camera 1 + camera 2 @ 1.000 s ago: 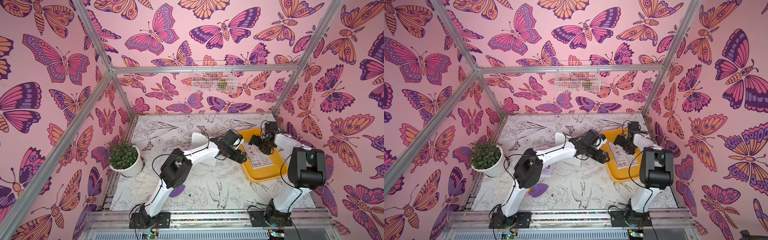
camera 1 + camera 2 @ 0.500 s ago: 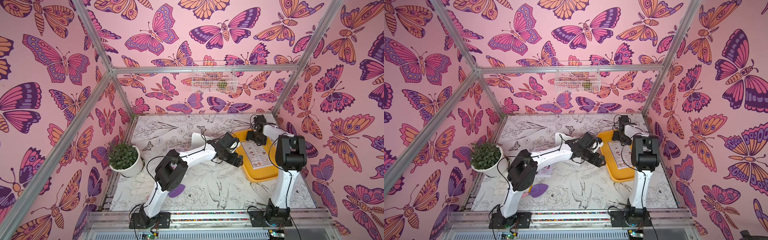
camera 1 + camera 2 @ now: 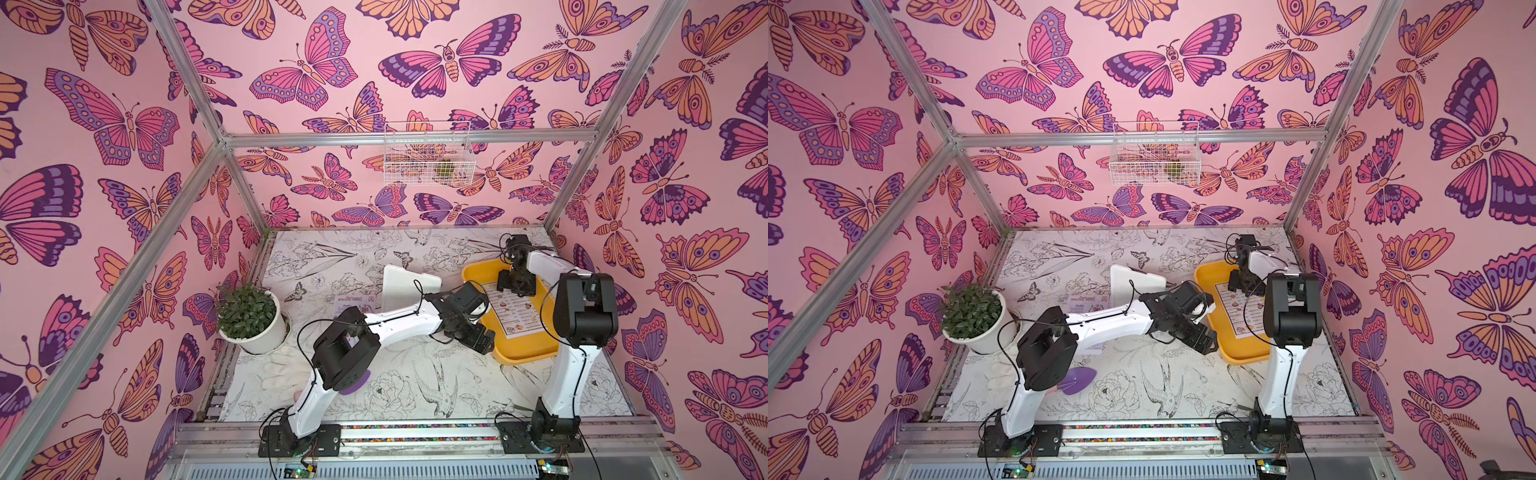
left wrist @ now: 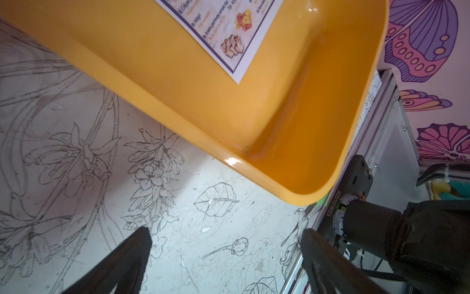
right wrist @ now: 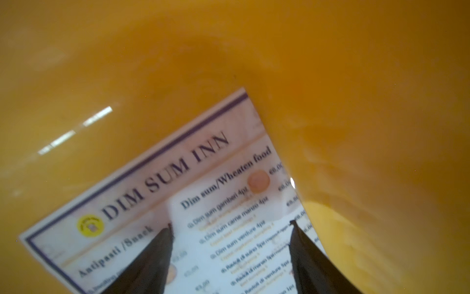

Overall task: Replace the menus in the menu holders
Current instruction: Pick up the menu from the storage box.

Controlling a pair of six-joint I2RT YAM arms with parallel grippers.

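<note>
Pickup step, I judge: the white printed "DIM SUM INN" paper menu (image 5: 178,175) lies in the yellow plastic tray (image 3: 524,357), right of frame centre, with the right pincer (image 5: 231,224) parted over its heading and the left pincer (image 4: 223,230) wide and empty. Next, pinch up the thin sheet's edge and carry it to the white acrylic upright holder (image 3: 409,286) at mid-frame.

- The desk (image 3: 395,390) is covered with a white sheet printed with line drawings of flowers and birds.
- A potted plant (image 3: 253,320) stands at its left edge.
- A white menu holder (image 3: 409,282) sits mid-desk, toward the far side.
- A pink menu (image 3: 355,301) lies just left of it, partly hidden.
- A yellow tray (image 3: 523,357) rests on the right.
- A purple piece (image 3: 1079,380) lies near left.
</note>
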